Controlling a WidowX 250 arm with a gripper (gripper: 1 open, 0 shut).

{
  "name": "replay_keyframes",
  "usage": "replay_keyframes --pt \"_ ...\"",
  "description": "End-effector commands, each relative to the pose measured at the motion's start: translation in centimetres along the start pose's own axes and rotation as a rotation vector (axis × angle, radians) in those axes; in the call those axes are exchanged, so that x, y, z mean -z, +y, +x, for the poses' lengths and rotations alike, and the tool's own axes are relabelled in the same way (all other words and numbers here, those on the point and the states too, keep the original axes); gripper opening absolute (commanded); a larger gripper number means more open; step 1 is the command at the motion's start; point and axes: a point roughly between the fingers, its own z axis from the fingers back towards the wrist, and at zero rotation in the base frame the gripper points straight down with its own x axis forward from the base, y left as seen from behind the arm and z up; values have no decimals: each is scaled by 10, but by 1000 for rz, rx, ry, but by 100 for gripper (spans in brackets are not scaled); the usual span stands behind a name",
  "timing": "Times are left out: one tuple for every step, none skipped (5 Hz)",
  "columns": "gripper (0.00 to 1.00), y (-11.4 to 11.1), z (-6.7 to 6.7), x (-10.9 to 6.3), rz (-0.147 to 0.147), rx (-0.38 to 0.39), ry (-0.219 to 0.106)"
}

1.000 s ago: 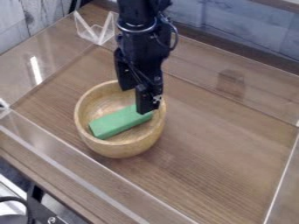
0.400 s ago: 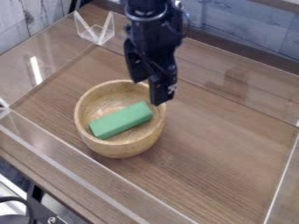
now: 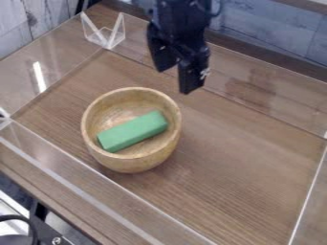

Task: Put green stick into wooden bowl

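Camera view, single angle from above and in front. Wooden bowl (image 3: 132, 128) sits on the brown wood-grain worktop (image 3: 243, 153), left of centre, inside a clear-walled enclosure (image 3: 52, 177). Green stick (image 3: 133, 131) lies flat in the bowl, slanted, one end toward the near-left wall, the other toward the far-right wall. Black end effector (image 3: 192, 80) hangs above and behind the bowl's right rim, pointing down, well clear of bowl and stick; its jaws stand wide apart with nothing between them. A clear plastic stand (image 3: 101, 32) rests at the far-left edge.
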Motion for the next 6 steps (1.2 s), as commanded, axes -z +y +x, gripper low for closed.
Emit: replay_keyframes --pt "100 0 19 -17 45 -94 -48" --pt "100 -3 21 -16 43 -92 -61" --pt "100 -5 20 -13 38 -80 -62" --pt "100 -6 19 -10 36 -73 -66" --pt "100 -12 16 -7 29 -43 -74" --pt "100 -14 15 -6 28 -17 -86"
